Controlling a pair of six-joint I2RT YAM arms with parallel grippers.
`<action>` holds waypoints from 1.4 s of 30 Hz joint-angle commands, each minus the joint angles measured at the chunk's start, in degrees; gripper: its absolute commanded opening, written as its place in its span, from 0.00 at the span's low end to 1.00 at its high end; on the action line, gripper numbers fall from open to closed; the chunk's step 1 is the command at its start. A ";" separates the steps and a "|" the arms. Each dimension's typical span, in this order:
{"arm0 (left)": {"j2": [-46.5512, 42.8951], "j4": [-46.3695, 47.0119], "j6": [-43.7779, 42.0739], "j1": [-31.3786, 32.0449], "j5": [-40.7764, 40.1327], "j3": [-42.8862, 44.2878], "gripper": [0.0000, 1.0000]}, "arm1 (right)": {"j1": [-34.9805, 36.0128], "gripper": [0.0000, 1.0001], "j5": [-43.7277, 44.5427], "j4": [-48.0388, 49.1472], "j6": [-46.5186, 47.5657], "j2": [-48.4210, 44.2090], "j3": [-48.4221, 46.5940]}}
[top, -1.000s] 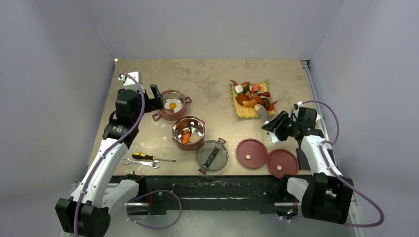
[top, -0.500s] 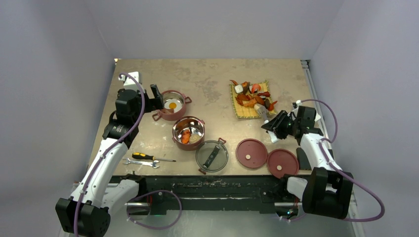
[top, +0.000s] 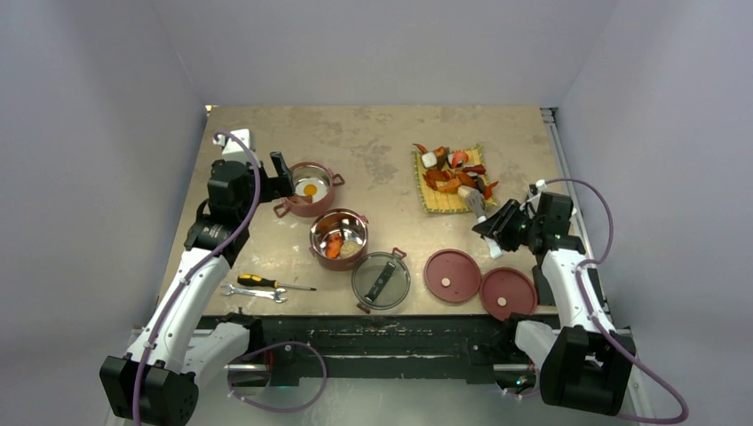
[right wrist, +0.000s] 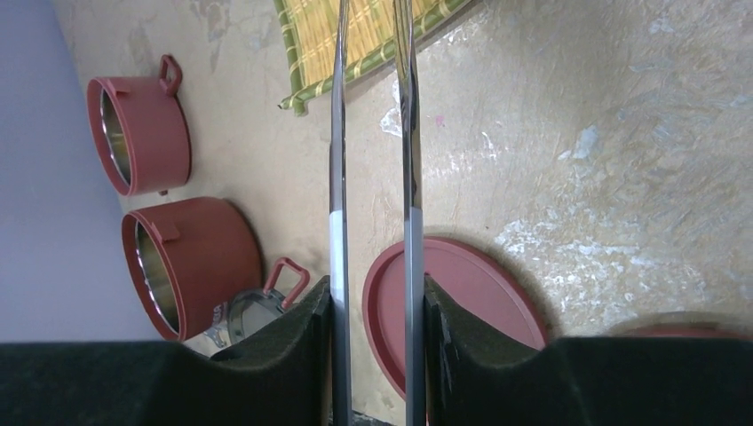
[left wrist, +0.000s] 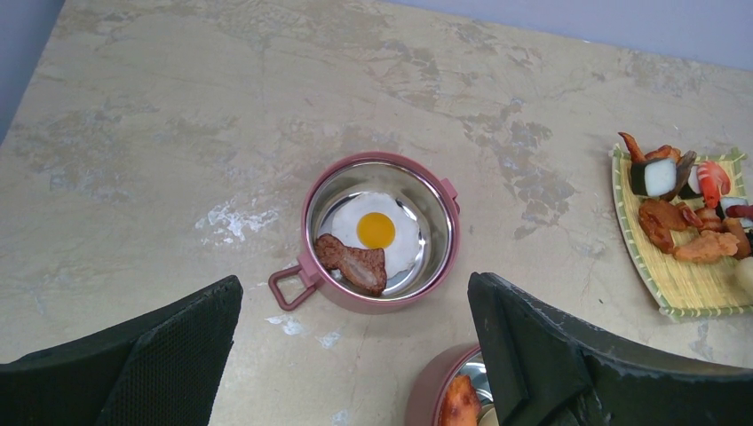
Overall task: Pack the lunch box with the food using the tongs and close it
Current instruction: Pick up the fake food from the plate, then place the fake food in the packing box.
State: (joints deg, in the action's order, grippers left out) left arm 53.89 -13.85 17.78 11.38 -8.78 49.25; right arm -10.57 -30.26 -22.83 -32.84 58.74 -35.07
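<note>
My right gripper [top: 499, 226] is shut on the tongs [top: 477, 207], whose two silver arms [right wrist: 337, 133] run between its pads [right wrist: 442, 333] with a narrow gap. Their tips reach the near right corner of the mat with the food [top: 453, 173]; I cannot tell if they hold a piece. The lunch box stands apart as two bowls. The far bowl [top: 330, 177] holds a fried egg [left wrist: 376, 231] and a brown piece [left wrist: 355, 262]. The near bowl [top: 355, 255] holds an orange chunk [top: 333, 248]. My left gripper [top: 282, 177] hangs open and empty beside the far bowl.
The dark see-through top lid [top: 381, 280] lies in front of the near bowl. Two flat red lids [top: 452, 276] [top: 508, 293] lie near the front edge on the right. A screwdriver [top: 262, 282] and a small wrench [top: 253, 292] lie at front left.
The right gripper has squeezed the tongs a little narrower and risen slightly. The left arm has not moved.
</note>
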 commanded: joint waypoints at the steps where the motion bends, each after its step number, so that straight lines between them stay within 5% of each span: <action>1: -0.38 1.85 -0.62 0.14 -0.19 0.05 0.99 | -0.22 0.00 1.42 -2.30 2.57 -2.59 -3.82; 9: -0.28 1.98 -0.63 0.14 -0.04 0.02 0.99 | -0.24 0.00 3.10 -4.02 5.35 -5.39 -5.85; 21: 0.30 2.31 -0.29 0.14 1.20 -0.19 0.99 | 2.04 0.00 -5.72 -2.69 8.58 -7.01 -9.27; 42: 1.30 2.05 -0.22 0.16 0.82 -0.08 0.99 | 36.72 0.00 0.99 19.38 -0.29 10.36 -20.69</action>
State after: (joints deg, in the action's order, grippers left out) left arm 55.11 -13.85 17.80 11.38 -7.97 49.04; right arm 21.93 -31.05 -10.68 -32.01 66.54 -51.37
